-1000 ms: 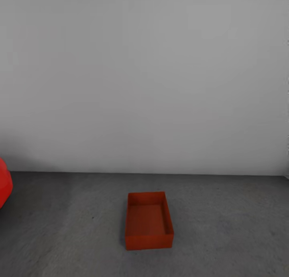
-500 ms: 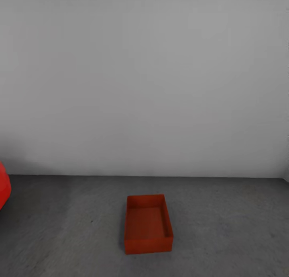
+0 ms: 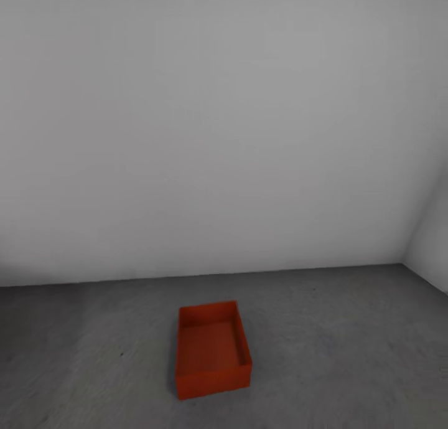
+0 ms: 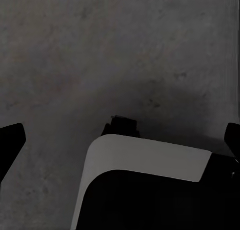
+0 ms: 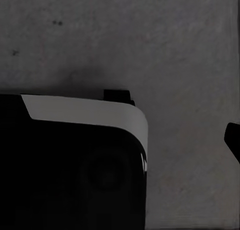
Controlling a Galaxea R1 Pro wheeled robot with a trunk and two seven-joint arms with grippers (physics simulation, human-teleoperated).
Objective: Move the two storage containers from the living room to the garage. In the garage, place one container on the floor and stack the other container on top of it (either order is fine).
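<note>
One orange-red storage container stands upright and empty on the dark grey garage floor, a short way out from the pale grey wall. In the left wrist view my left gripper is open, one dark fingertip at each side edge, hanging over bare concrete and part of my own white-and-black body. In the right wrist view my right gripper shows a single fingertip far out at the edge, spread wide with nothing held.
A room corner closes the space at the right, where a side wall comes forward. Grey concrete stretches on every side of the container.
The head view has swung to the right: the red shape at the left edge has left the picture and the room corner has come in. The container itself lies unmoved.
</note>
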